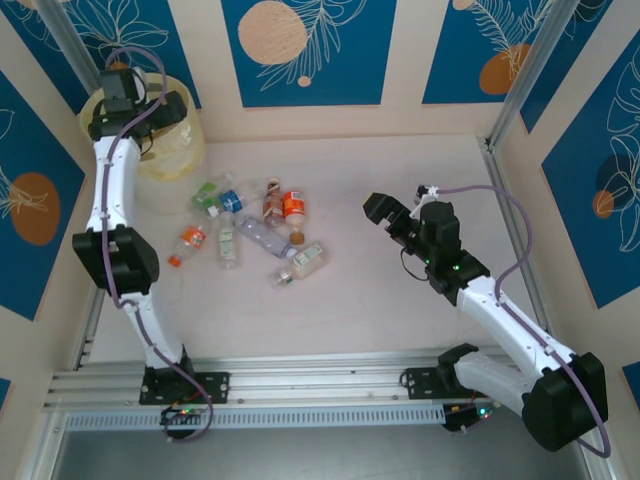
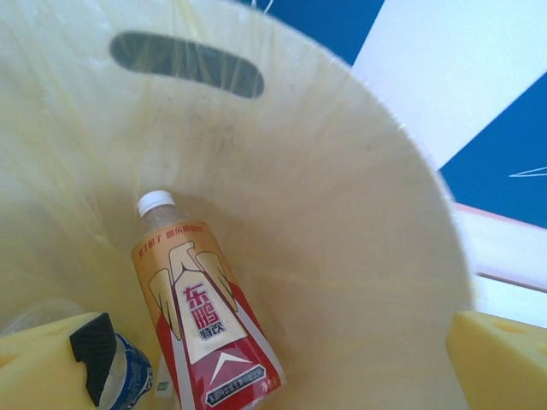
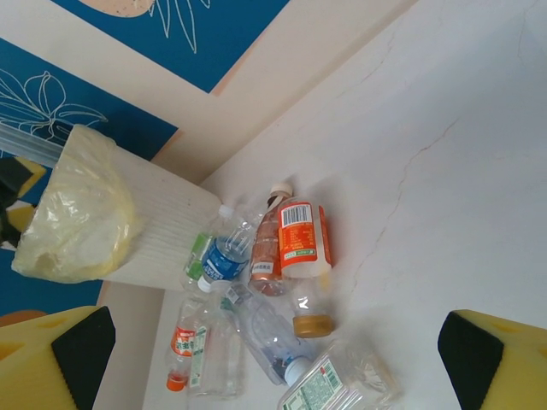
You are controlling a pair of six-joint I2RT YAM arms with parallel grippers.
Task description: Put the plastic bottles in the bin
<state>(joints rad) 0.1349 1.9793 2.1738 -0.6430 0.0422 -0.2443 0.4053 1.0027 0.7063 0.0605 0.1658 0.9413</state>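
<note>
The bin [image 1: 172, 152] is a pale yellow wastebasket at the far left corner, and my left gripper [image 1: 135, 118] hovers over its mouth. In the left wrist view my left gripper [image 2: 273, 366] is open with nothing between its yellow fingers [image 2: 500, 359]. Below it, inside the bin [image 2: 342, 196], lie a red-and-gold labelled bottle [image 2: 201, 316] and a blue-labelled one [image 2: 128, 376]. Several plastic bottles [image 1: 250, 235] lie heaped on the table right of the bin. My right gripper [image 1: 385, 215] hangs open to the right of the heap, apart from it. In its wrist view an orange-labelled bottle [image 3: 303, 239] and a blue-labelled bottle [image 3: 224, 256] show ahead of my right gripper [image 3: 278, 363].
Blue patterned walls close the table in at the back and both sides. The white tabletop [image 1: 350, 310] is bare between the heap and the rail [image 1: 300, 385] at the near edge. The bin [image 3: 162, 239] stands against the corner.
</note>
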